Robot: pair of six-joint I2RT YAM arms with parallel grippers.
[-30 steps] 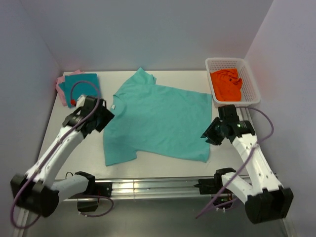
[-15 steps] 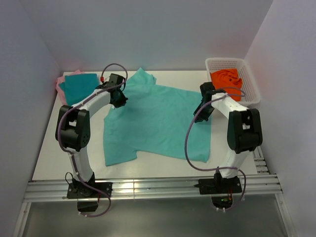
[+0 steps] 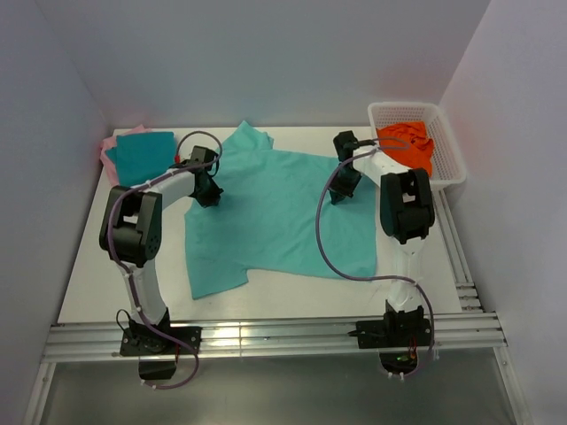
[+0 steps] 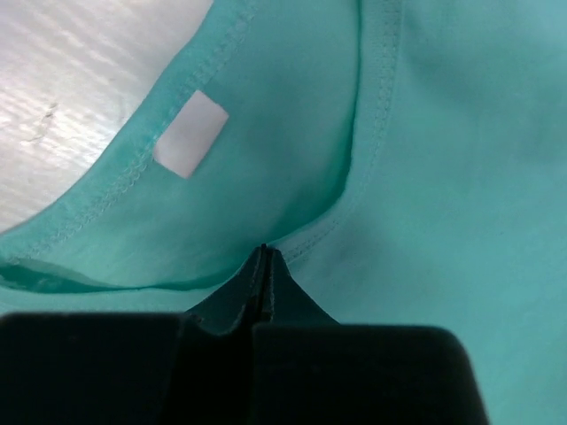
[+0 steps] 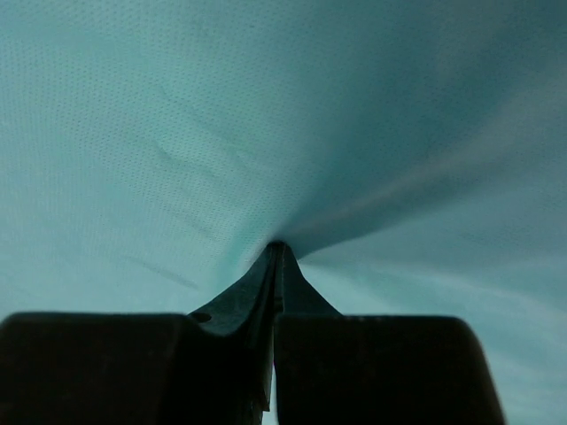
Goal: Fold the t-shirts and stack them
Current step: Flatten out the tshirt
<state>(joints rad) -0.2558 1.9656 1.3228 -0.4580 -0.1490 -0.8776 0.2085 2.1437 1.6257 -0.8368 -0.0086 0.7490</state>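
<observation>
The light mint-green t-shirt (image 3: 275, 221) lies spread flat across the middle of the table, collar to the left. My left gripper (image 3: 206, 193) sits at that collar. In the left wrist view its jaws (image 4: 264, 252) are shut, tips pinching the collar seam just below the white label (image 4: 190, 133). My right gripper (image 3: 340, 190) rests on the shirt's far right part, and its jaws (image 5: 276, 246) are shut on a puckered fold of the mint cloth (image 5: 177, 133). A folded darker teal t-shirt (image 3: 142, 152) lies on a pink t-shirt (image 3: 107, 152) at the back left.
A white basket (image 3: 452, 150) holding an orange cloth (image 3: 406, 149) stands at the back right, close to the right arm. Walls close in the white table (image 3: 97, 257) on three sides. A metal rail (image 3: 266, 335) runs along the near edge.
Both arms have come down onto the shirt, and both grippers have gone from open to shut. The right gripper has moved further left.
</observation>
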